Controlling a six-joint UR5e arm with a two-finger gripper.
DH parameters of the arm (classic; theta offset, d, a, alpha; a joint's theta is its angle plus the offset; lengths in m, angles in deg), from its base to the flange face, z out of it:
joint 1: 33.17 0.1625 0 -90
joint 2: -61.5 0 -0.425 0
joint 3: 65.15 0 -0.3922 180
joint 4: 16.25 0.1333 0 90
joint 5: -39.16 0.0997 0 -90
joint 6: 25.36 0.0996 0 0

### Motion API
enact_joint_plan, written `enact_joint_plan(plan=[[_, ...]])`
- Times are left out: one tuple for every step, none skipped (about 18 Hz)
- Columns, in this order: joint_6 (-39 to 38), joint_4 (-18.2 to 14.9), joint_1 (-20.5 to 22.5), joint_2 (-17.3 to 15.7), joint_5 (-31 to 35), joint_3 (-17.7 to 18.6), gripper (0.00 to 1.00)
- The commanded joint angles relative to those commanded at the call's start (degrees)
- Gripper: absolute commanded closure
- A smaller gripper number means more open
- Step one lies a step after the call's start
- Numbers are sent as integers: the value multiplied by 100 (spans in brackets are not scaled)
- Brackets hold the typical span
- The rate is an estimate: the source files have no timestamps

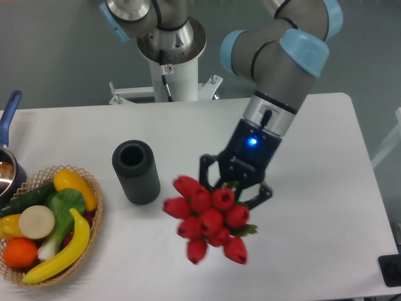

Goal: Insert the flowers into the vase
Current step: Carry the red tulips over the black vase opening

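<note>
My gripper is shut on the green stems of the flowers, a bunch of red tulips held with the heads toward the camera, above the table's middle front. The stems are mostly hidden between the fingers. The vase, a dark ribbed cylinder with an open round mouth, stands upright on the table to the left of the bunch, a short gap away. The tulip heads are lower in the picture than the vase's mouth and do not touch it.
A wicker basket of fruit and vegetables sits at the front left. A blue-handled pot pokes in at the left edge. The arm's white base stands behind the table at the back.
</note>
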Motion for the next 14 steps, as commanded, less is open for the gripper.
enact_joint_plan(plan=[[26, 9, 9, -97, -159, 79, 98], [88, 9, 44, -167, -300, 184, 97], [219, 17, 44, -211, -484, 290, 96], [342, 18, 44, -281, -721, 395, 96], [421, 18, 44, -360, -932, 535, 96], [492, 18, 44, -466, -1073, 667, 96], [545, 18, 44, -554, -1170, 817, 96], [589, 18, 35, -668, -1258, 975, 95], [624, 18, 35, -782, -1355, 1089, 95], [642, 26, 35, -905, -1478, 1238, 95], [642, 18, 44, -1054, -1601, 1379, 95], [651, 18, 44, -1195, -1663, 1520, 95], [651, 18, 44, -1318, -1663, 1652, 95], [651, 18, 44, -1441, -1672, 1784, 95]])
